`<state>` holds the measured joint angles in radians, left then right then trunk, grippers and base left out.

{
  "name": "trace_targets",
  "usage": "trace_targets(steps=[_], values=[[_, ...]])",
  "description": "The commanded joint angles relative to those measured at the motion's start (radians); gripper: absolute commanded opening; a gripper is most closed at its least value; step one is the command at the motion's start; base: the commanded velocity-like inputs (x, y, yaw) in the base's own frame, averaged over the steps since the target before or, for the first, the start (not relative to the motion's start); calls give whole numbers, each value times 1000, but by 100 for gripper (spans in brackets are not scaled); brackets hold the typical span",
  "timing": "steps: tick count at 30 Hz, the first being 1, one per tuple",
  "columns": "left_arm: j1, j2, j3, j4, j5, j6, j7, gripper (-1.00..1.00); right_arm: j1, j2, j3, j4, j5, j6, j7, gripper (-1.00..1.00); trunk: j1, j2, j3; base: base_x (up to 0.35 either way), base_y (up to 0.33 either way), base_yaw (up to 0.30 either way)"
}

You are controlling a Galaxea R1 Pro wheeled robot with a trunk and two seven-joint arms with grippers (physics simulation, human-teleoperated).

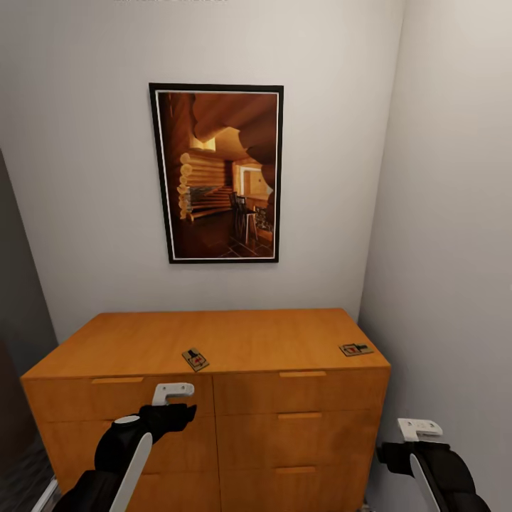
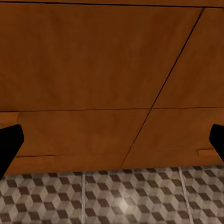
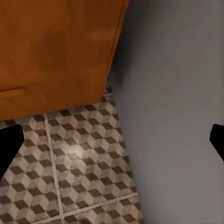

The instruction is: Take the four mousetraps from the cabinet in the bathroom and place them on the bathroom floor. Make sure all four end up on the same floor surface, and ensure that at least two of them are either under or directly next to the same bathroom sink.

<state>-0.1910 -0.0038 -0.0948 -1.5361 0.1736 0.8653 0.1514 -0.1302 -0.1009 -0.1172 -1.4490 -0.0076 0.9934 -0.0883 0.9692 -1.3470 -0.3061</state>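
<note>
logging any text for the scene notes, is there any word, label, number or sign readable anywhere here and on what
None can be read.
Mousetraps on the cabinet: each bears a small red mark, too small to read as text.
Framed picture on the wall: a log-cabin interior, no lettering.

1. Cabinet (image 1: 213, 341): wide, low, orange-brown wood, flat-fronted drawers with slim handles, smooth flat top. Stands against the back wall, right end close to the side wall.
2. Mousetrap A (image 1: 195, 359): small flat brown board with wire parts, lying flat and skewed on the top surface, near the front edge, about mid-width.
3. Mousetrap B (image 1: 355, 349): same type, flat, at the top's front right corner, well apart from A.
4. Bathroom floor (image 3: 79, 163): cube-patterned brown, beige and white tiles, pale grout; meets the cabinet base.
</note>
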Motion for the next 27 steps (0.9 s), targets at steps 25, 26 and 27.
trace_targets(steps=[25,26,27], values=[[-1,0,0,-1,11,20,9,100,-1,0,1,-2,0,4,-4,100,0,-1,-1,-227,0,0],[-1,0,0,-1,11,18,9,100,-1,0,1,-2,0,4,-4,100,0,-1,-1,-33,0,0],[-1,0,0,-1,11,16,9,100,-1,-1,1,-3,0,4,-4,100,0,-1,-1,-26,0,0]])
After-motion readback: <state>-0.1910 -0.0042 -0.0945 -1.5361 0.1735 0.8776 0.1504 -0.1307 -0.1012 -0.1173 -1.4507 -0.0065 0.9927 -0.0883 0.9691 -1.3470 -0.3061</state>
